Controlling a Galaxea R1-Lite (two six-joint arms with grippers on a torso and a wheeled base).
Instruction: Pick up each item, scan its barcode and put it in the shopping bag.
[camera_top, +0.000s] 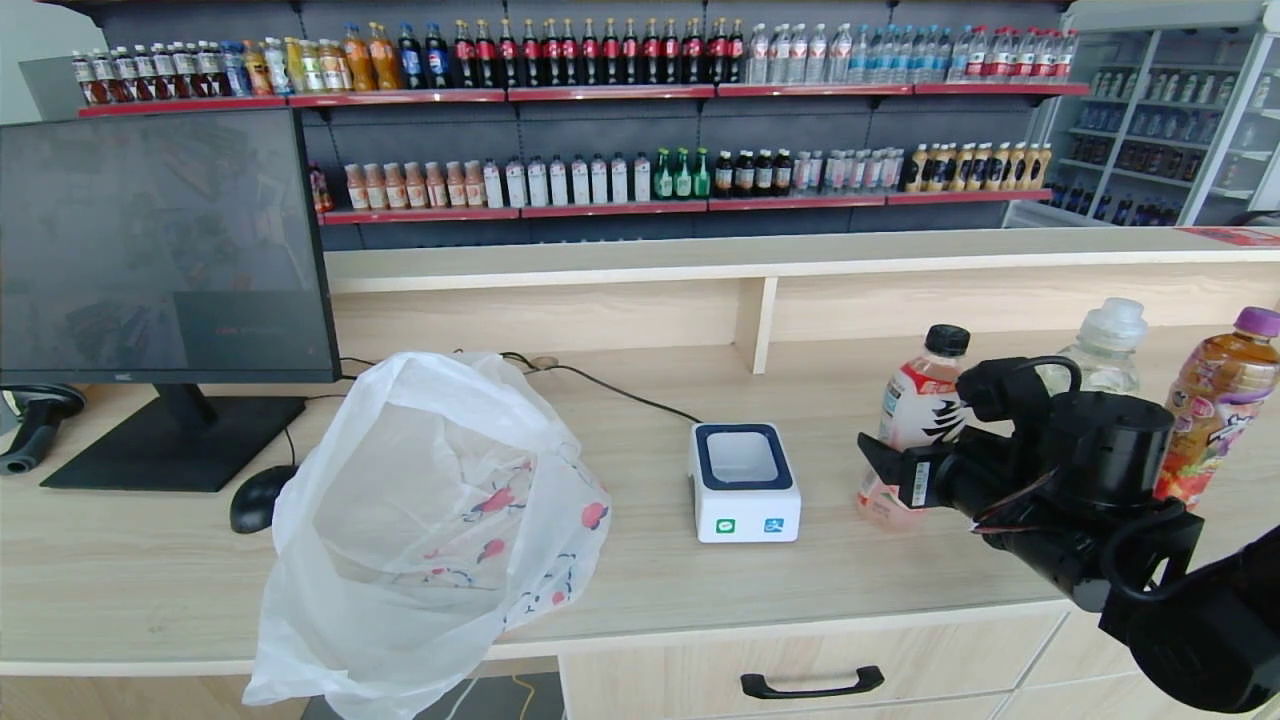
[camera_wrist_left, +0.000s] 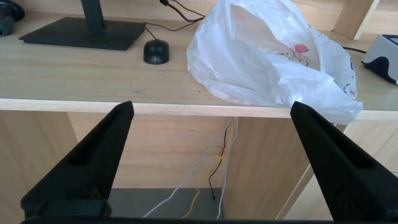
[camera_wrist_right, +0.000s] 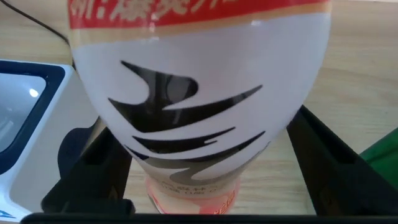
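One black-capped bottle stands upright on the counter between the jaws of the right pincer, spread wide, not yet gripping, we judge. The scanner and shopping bag sit leftward, laid out in working order, we reckon. Our left pincer gapes too, low before the counter edge, facing the bag.

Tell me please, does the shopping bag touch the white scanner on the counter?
Apart. The head view shows a bare strip of counter between the shopping bag and the white scanner.
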